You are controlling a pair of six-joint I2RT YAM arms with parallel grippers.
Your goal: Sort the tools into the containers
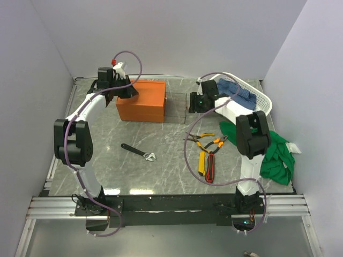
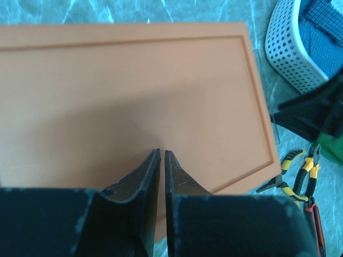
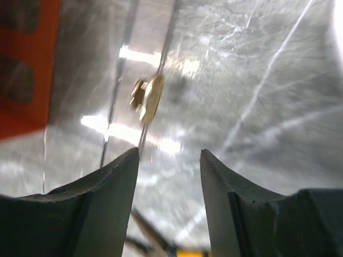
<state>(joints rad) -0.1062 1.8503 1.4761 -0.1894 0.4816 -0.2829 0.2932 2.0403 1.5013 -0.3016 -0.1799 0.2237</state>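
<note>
The orange box [image 1: 141, 101] stands at the back of the table with its lid shut; the lid [image 2: 128, 101] fills the left wrist view. My left gripper [image 1: 126, 89] [image 2: 162, 151] is shut and empty, just above the lid. On the table lie a black wrench [image 1: 138, 152], orange-and-yellow pliers [image 1: 208, 141] [image 2: 300, 174], a yellow utility knife [image 1: 202, 162] and a red-black utility knife [image 1: 211, 168]. My right gripper [image 1: 196, 105] [image 3: 169, 152] is open and empty, low over the table right of the box. No screwdrivers are in view.
A clear drawer with a brass knob [image 3: 146, 96] stands open between the orange box and my right gripper. A white perforated basket [image 1: 257, 96] [image 2: 289, 51] holds a blue cloth [image 1: 236, 89]. A green cloth [image 1: 276, 155] lies at the right edge.
</note>
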